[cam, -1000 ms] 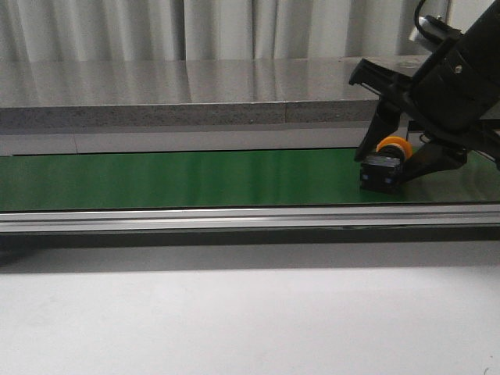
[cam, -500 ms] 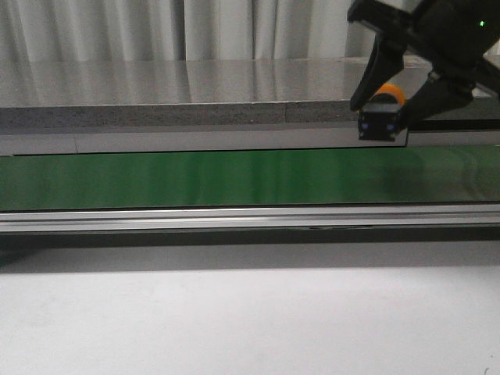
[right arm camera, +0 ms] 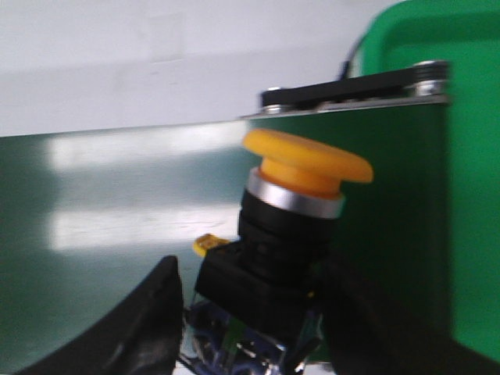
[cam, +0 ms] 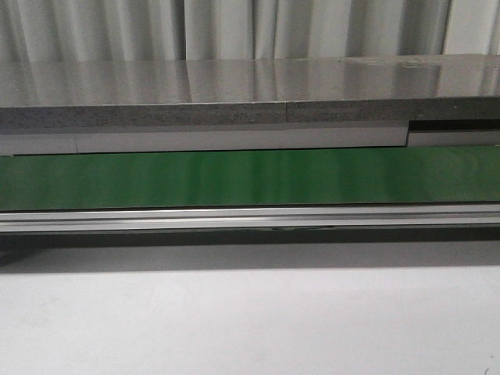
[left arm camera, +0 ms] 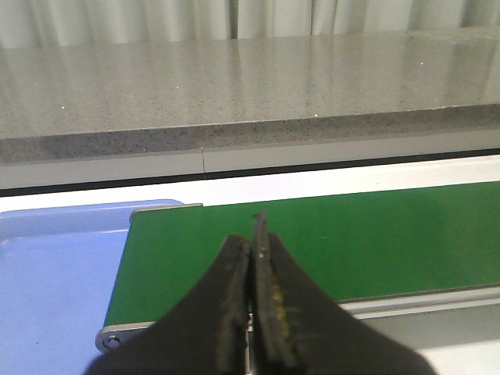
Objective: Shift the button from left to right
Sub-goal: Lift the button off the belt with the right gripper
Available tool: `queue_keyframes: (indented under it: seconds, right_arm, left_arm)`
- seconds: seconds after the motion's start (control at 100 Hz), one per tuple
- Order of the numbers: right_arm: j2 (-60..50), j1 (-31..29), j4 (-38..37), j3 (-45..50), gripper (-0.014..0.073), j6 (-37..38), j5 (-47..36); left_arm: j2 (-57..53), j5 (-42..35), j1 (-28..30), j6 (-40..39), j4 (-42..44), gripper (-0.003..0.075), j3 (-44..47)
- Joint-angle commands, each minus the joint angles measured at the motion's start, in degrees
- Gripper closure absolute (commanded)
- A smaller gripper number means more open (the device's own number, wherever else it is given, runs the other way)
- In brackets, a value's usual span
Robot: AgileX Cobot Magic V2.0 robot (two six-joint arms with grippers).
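Observation:
The button (right arm camera: pixel 293 234) shows only in the right wrist view: a yellow-orange mushroom cap, a silver ring, a black neck and a black base with bluish markings. My right gripper (right arm camera: pixel 254 328) is shut on its base and holds it above the green belt (right arm camera: pixel 117 273), near the belt's end. My left gripper (left arm camera: pixel 254 242) is shut and empty, over the left end of the green belt (left arm camera: pixel 375 234). Neither gripper nor the button shows in the front view.
A green tray (right arm camera: pixel 461 47) lies beyond the belt's end roller (right arm camera: pixel 351 90). A blue tray (left arm camera: pixel 55 273) lies off the belt's other end. A grey stone ledge (cam: pixel 234 90) runs behind the belt (cam: pixel 234 176). An aluminium rail (cam: pixel 234 219) borders the belt's front.
My right gripper has lifted the button off the belt, risen up and gone out of the front view.

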Motion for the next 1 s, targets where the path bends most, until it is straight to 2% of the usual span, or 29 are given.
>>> queue_keyframes:
  seconds: [0.0,0.21,0.35,0.61,0.99]
  right_arm:
    - [-1.8,-3.8,-5.1,-2.3,0.0471,-1.9,-1.5]
    - [2.9,-11.9,-6.3,-2.3,0.0471,-7.4,-2.2]
    - [6.8,-15.1,-6.9,-2.3,0.0471,-10.4,-3.1]
    - [12.5,-15.6,-11.2,-2.3,0.0471,-10.9,-7.3]
    - [16.9,-15.3,-10.5,-2.8,0.0471,-12.4,-8.1]
  left_arm:
    - [0.4,-4.6,-0.2,-0.1,-0.7,0.0741,-1.7]
    - [0.4,-4.6,-0.2,-0.1,-0.7,0.0741,-1.7]
    - [0.4,-4.6,-0.2,-0.1,-0.7,0.0741,-1.7]
    - [0.4,-4.6,-0.2,-0.1,-0.7,0.0741,-1.7]
    - [0.4,-4.6,-0.2,-0.1,-0.7,0.0741,-1.7]
